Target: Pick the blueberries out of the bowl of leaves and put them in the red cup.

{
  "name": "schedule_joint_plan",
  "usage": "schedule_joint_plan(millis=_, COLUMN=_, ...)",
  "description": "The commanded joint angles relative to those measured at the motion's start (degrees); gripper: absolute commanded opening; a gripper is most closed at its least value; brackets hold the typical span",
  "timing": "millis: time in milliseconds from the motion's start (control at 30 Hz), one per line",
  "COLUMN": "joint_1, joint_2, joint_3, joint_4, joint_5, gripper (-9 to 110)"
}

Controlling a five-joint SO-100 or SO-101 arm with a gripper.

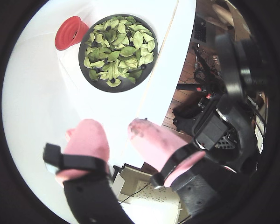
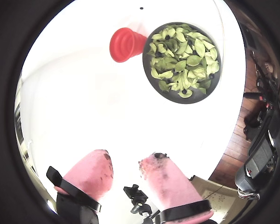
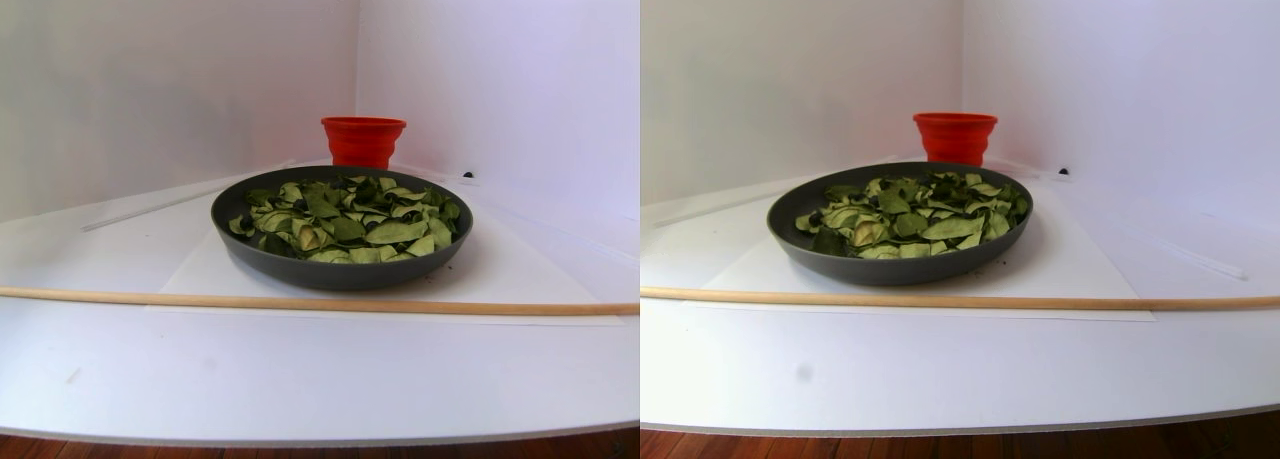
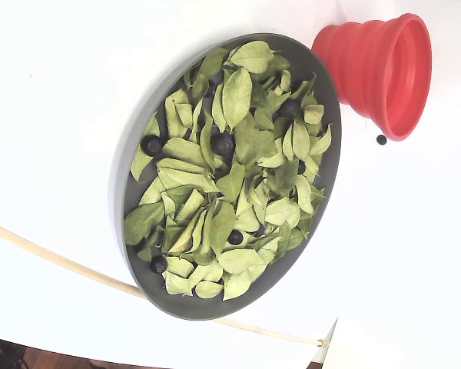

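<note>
Five blueberries (image 4: 151,144) show clearly among the leaves (image 4: 238,96) in the fixed view: one near the bowl's left rim, one just right of it toward the middle, one near the cup side, one low in the middle, and one near the lower rim by the wooden stick (image 4: 61,263). More may lie under the leaves; that cannot be told. The bowl (image 4: 131,165) is a dark grey shallow dish, heaped with dry light green leaves, resting on a white table (image 4: 54,69). The red cup (image 4: 376,69) stands just beside the bowl, and in the stereo pair view it rises behind the bowl's far rim (image 3: 364,141).

In both wrist views the gripper (image 1: 117,133) (image 2: 126,167) is well apart from the bowl (image 1: 84,63) (image 2: 149,77), above bare table, with the bowl and the red cup (image 1: 67,32) (image 2: 123,44) far ahead of its tips. Its two pink-covered fingers (image 1: 86,140) (image 2: 91,172) are spread, with a clear gap between them and nothing in that gap. Dark stains mark the tips of the pink covers. A small dark speck (image 4: 381,140) sits on the table close to the cup's rim. The stick lies across the table in front of the bowl in the stereo pair view (image 3: 300,302).
</note>
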Motion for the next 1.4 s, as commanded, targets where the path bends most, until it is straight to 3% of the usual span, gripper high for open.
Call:
schedule_joint_plan(millis=0, joint_1=-0.26, joint_2=-0.7, joint_3=-0.18, joint_4=-0.35, joint_5=-0.09, gripper=11)
schedule_joint_plan(millis=1133, joint_1=-3.6, joint_2=-0.79, joint_3=-1.85, joint_4=-1.58, joint_5=-2.11, gripper=11)
schedule_joint_plan(millis=1267, joint_1=-1.85, joint_2=-4.83, joint_3=-8.79, joint_4=-7.29, joint_5=-5.98, gripper=11)
schedule_joint_plan(millis=1367, joint_1=-2.81, joint_2=-5.01, joint_3=-3.52, joint_4=-9.05, joint_5=-8.35, gripper=11)
